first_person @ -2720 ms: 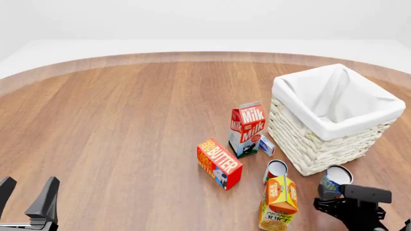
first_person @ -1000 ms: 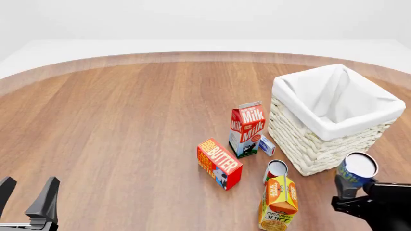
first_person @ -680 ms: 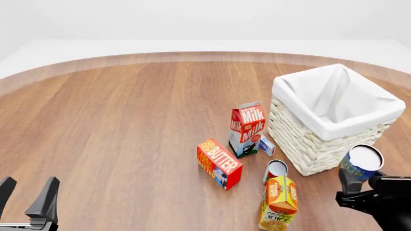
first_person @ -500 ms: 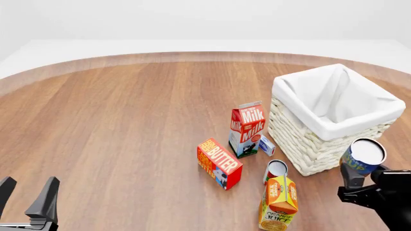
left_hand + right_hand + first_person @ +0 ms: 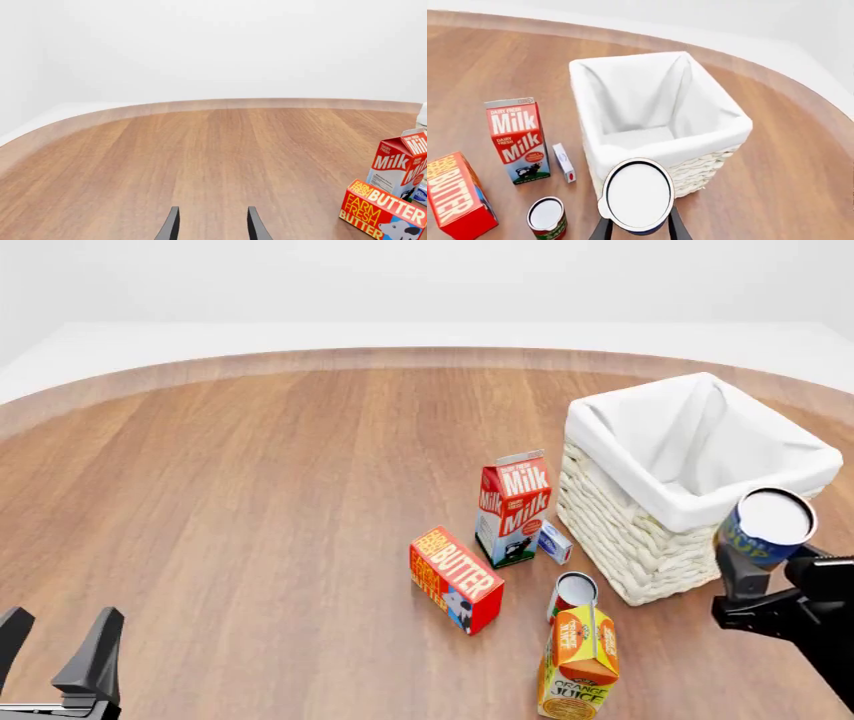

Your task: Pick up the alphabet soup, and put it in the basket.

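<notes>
Over the last 2.7 s the alphabet soup (image 5: 766, 527) has been raised from the table beside the basket (image 5: 627, 530) and carried up to the level of the basket's near rim, so the lift is judged done and only the carry over the opening remains. The can is clamped upright between the fingers of the right gripper (image 5: 638, 227), just outside the basket's near corner. The left gripper (image 5: 211, 225) is parked with its fingers spread, far from the basket.

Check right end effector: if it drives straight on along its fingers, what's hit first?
Likely the basket: its near rim sits just past the alphabet soup held in the right end effector. Whether the can would clear the rim is unclear.
</notes>
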`<state>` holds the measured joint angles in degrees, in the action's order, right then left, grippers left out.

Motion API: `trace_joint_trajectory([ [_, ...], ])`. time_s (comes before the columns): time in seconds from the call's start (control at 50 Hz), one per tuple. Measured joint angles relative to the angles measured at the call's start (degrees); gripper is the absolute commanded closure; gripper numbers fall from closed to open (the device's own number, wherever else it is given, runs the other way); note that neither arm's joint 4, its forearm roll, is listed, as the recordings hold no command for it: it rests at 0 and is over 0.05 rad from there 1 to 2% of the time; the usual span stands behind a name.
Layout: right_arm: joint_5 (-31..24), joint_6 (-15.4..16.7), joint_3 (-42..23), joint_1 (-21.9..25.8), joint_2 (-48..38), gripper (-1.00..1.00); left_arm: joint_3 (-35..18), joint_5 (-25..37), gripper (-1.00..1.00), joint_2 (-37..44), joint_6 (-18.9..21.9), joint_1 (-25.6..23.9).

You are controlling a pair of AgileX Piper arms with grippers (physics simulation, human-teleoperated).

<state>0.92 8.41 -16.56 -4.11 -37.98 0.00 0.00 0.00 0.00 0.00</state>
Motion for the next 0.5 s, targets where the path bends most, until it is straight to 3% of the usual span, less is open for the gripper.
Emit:
trace_joint_trajectory([
  [0.5,-4.0,1.3,-7.3,1.5,0.1,1.0,0.0,0.0,-1.0,0.0,0.0,0.0],
])
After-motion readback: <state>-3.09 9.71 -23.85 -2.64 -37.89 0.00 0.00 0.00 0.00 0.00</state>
